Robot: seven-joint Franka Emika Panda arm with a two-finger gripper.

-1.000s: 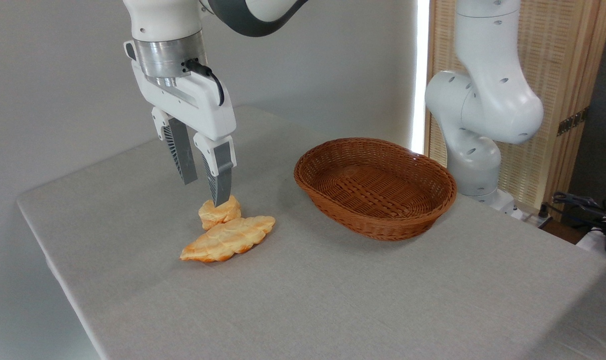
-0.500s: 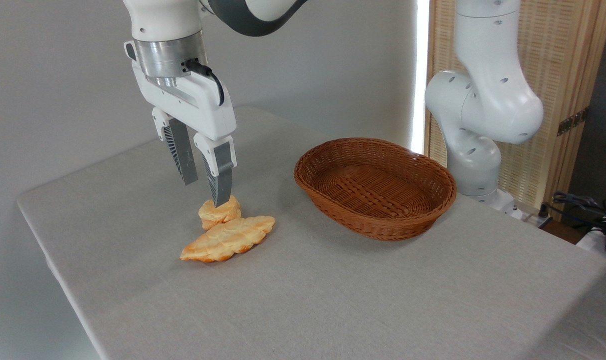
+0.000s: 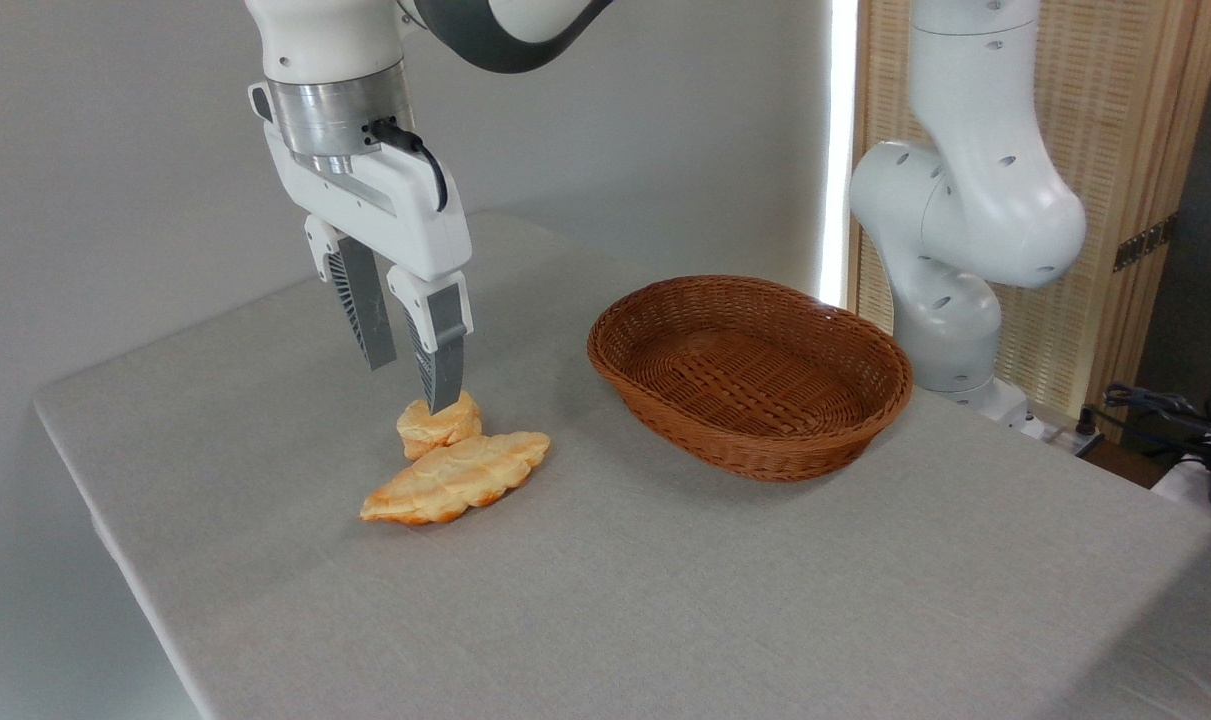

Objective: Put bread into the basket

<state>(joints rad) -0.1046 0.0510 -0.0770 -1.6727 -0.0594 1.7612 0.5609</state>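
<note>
Grey cloth covers the table, with a plain wall behind it and a slatted wooden screen at the right. On the cloth, left of centre, lies the bread, a small lumpy roll, touching the back edge of a longer, flat leaf-shaped pastry. The basket sits well apart to the right and holds nothing.

Over the roll hangs the gripper, pointing down, its two fingers spread with a clear gap between them and nothing held. The nearer finger's tip overlaps the top of the roll in this view; whether it touches the crust or hangs clear of it cannot be told. The other finger ends higher in the picture, behind and to the left.

Judged from this, the task is at its start: the roll is on the table, not yet gripped. Left to do are closing on it, lifting it clear of the pastry, carrying it right and dropping it into the basket.
</note>
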